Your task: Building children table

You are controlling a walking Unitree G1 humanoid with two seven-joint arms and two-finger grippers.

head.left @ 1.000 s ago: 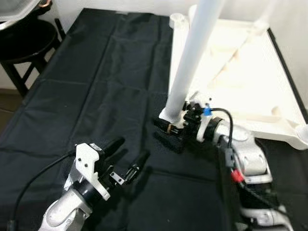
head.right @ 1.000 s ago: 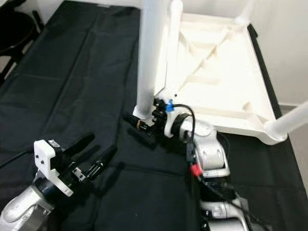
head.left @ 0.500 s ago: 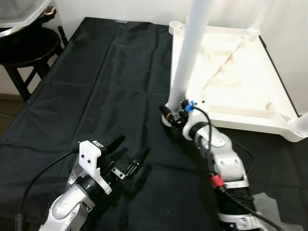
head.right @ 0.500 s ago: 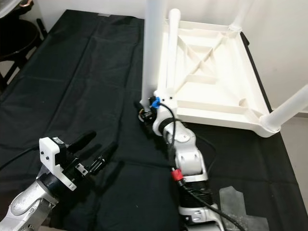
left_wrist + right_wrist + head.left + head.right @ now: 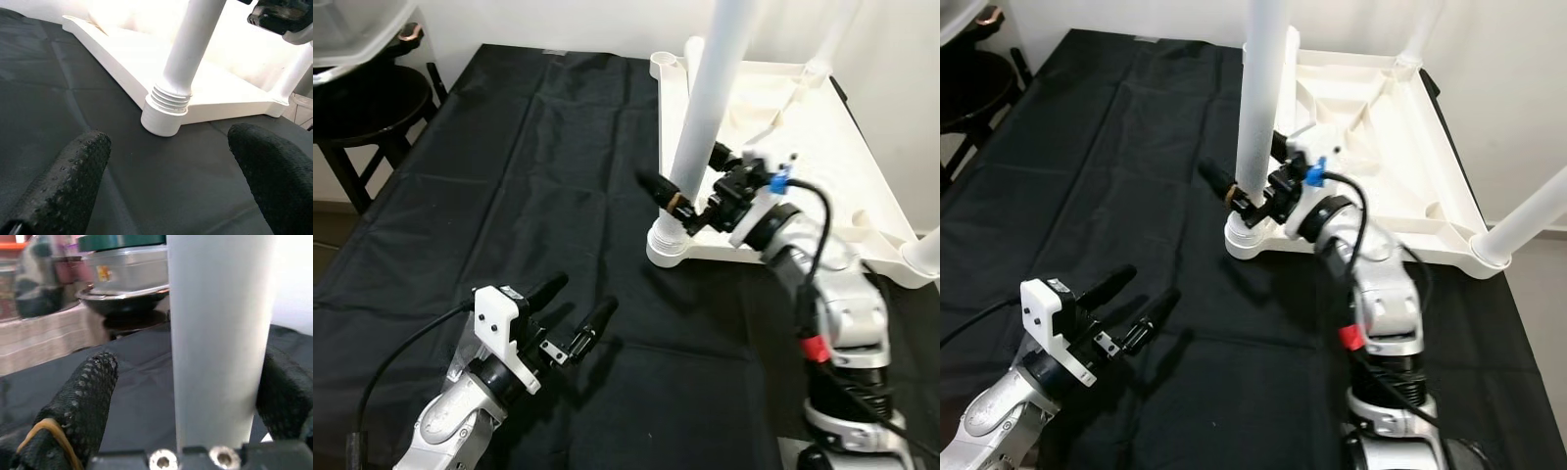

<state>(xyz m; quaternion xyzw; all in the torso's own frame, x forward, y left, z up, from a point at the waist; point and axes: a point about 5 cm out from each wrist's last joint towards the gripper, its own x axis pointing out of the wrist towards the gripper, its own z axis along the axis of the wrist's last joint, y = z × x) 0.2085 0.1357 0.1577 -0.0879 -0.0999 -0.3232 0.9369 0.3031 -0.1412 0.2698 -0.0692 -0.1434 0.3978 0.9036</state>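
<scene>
The right tool [image 5: 690, 189] straddles the white table leg [image 5: 705, 117] with fingers spread; the left tool [image 5: 576, 311] hovers, fingers apart.

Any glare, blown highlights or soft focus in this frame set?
Left eye view: the upturned white tabletop is overexposed toward the wall, its ribs washed out. Left wrist view: the near fingertips are large and soft, the table leg bleeds into a bright background. Right wrist view: the leg is sharp, the stool and bowl behind it blurred.
</scene>
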